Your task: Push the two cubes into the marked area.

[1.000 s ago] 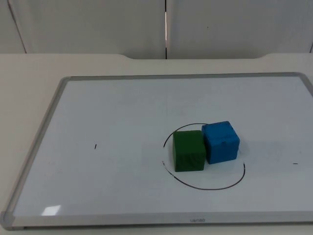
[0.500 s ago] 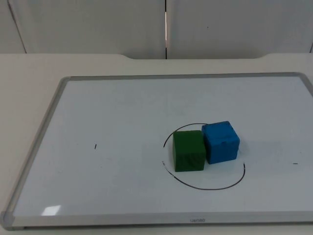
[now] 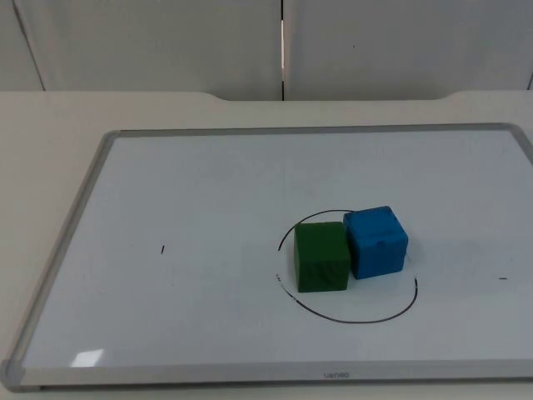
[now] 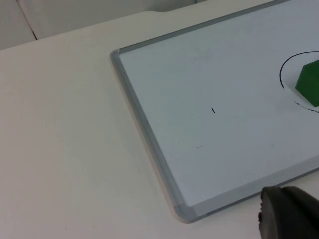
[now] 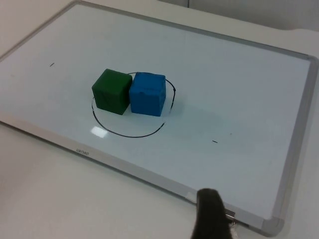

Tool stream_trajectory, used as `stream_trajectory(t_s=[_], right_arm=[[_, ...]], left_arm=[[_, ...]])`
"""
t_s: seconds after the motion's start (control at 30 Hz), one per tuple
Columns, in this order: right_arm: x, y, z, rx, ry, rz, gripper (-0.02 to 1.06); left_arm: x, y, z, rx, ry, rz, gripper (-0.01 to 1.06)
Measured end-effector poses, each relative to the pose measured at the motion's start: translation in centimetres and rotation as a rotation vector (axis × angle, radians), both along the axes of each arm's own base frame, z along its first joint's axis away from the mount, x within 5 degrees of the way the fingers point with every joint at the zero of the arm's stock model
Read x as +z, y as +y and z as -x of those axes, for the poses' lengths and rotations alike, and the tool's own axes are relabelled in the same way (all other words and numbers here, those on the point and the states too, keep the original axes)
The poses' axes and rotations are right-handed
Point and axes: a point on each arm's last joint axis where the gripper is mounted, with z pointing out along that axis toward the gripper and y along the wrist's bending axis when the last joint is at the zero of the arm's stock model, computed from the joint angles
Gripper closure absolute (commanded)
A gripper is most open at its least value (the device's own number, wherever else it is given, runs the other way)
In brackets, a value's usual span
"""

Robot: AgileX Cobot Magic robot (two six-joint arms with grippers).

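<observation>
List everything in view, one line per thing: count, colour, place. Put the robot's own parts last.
green cube: one, green, on the whiteboard inside the drawn circle, touching the blue cube.
blue cube: one, blue, beside the green cube, on the circle's far right edge.
drawn circle: one, black line, on the whiteboard around the cubes.
whiteboard: one, white with grey frame, flat on the table.
table: one, off-white, under the whiteboard.
partition wall: one, grey, behind the table.
left gripper: one black fingertip, near the whiteboard's corner, waiting.
right gripper: one black fingertip, at the whiteboard's frame, waiting.
</observation>
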Motion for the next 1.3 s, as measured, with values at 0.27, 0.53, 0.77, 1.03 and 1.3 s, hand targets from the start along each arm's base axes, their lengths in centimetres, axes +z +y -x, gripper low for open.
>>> stream_trajectory(t_s=[0.27,0.53,0.77,1.03,1.3], right_arm=[[0.00,0.00,0.00,0.000,0.000,0.000,0.54],[0.00,0.00,0.00,0.000,0.000,0.000,0.54],[0.00,0.00,0.00,0.000,0.000,0.000,0.39],[0.00,0.00,0.00,0.000,0.000,0.000,-0.01],[0.00,0.00,0.00,0.002,-0.002,0.004,-0.01]], left_arm=[[0.00,0.00,0.00,0.000,0.000,0.000,0.51],[0.00,0.00,0.00,0.000,0.000,0.000,0.13],[0.00,0.00,0.00,0.000,0.000,0.000,0.13],[0.00,0.00,0.00,0.000,0.000,0.000,-0.01],[0.00,0.00,0.00,0.000,0.000,0.000,0.00]])
